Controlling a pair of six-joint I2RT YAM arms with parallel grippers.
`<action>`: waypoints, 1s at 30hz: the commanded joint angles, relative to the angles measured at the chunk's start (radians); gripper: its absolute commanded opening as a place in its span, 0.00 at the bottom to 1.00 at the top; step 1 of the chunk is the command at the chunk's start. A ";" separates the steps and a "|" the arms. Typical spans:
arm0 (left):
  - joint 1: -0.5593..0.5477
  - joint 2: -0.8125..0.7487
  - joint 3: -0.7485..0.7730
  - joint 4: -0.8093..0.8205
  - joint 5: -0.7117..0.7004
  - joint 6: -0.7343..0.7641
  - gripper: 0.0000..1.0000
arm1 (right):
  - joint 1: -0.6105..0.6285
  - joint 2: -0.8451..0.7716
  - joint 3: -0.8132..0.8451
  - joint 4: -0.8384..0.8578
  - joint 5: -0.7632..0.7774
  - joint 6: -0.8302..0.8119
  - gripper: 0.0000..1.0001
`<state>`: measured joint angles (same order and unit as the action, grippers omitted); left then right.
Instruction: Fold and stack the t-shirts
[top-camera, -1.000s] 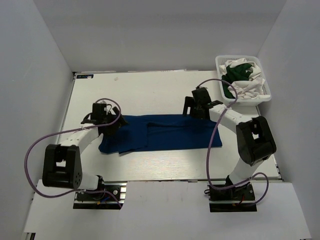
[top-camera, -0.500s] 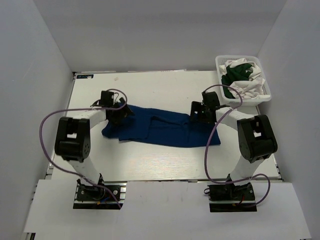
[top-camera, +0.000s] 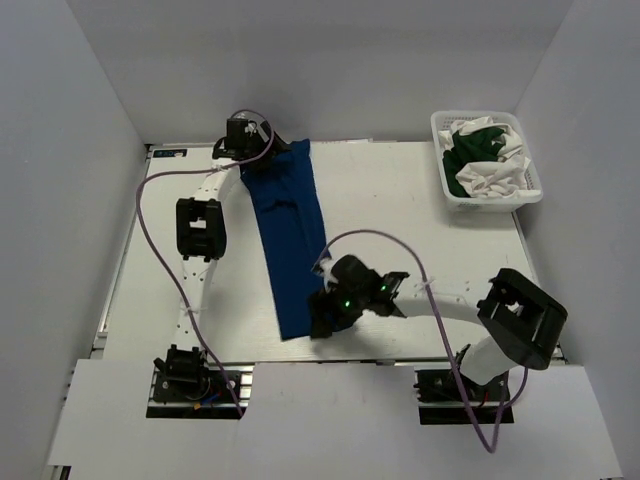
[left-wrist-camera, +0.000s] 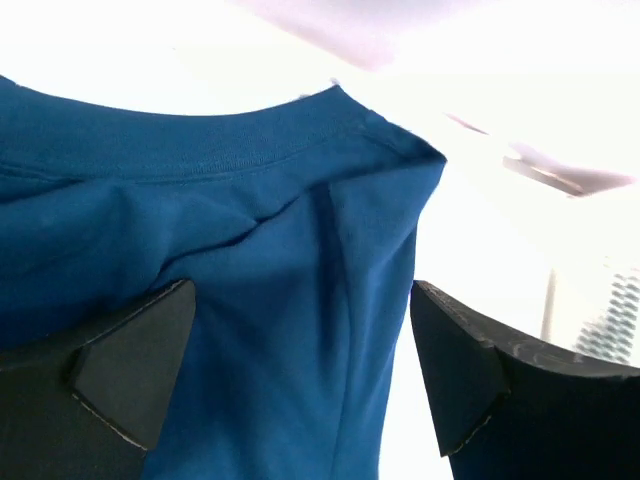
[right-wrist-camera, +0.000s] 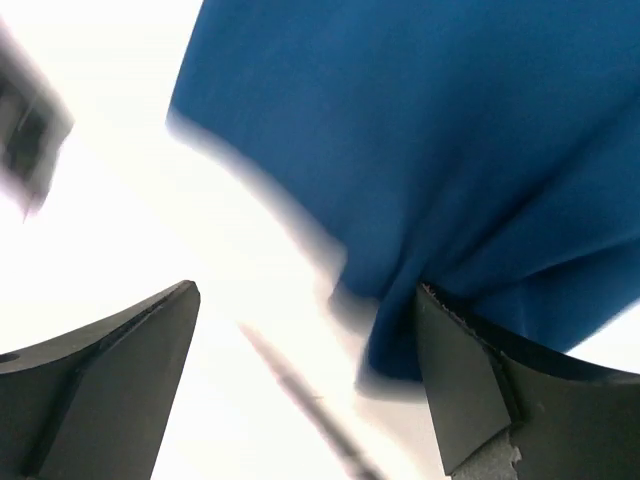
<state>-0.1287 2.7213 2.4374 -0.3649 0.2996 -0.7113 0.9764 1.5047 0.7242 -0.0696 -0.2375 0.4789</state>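
White surface (top-camera: 400, 220): blue tee (top-camera: 290, 240) lies stretched from far left to near centre, left gripper (top-camera: 260, 158) and right gripper (top-camera: 325, 316) at its ends, jaws wide (nothing pinched). Laying-out step, I'd say; next needs edge grips to fold.

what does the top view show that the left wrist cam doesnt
Only the top view: the whole blue shirt lying as a long strip from the far edge toward the near edge, the right claw at its near end, and the basket at far right holding a green shirt and white shirts. Only the left wrist view: the ribbed collar and creases close up, and the left claw open, with cloth showing between its fingers. Both: the blue shirt's far end, with the left claw there.
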 joint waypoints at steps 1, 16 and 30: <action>-0.008 0.123 -0.095 0.050 0.097 -0.052 1.00 | 0.102 0.008 0.006 -0.193 -0.235 -0.072 0.90; -0.052 0.002 -0.101 0.198 0.067 -0.040 1.00 | 0.216 -0.167 0.116 -0.154 -0.094 -0.257 0.90; -0.052 -0.544 -0.189 -0.053 0.076 0.147 1.00 | 0.117 -0.233 0.203 -0.229 0.494 0.090 0.90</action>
<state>-0.1749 2.4466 2.2967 -0.3080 0.3698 -0.6464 1.1168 1.2705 0.9367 -0.2436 0.1291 0.4328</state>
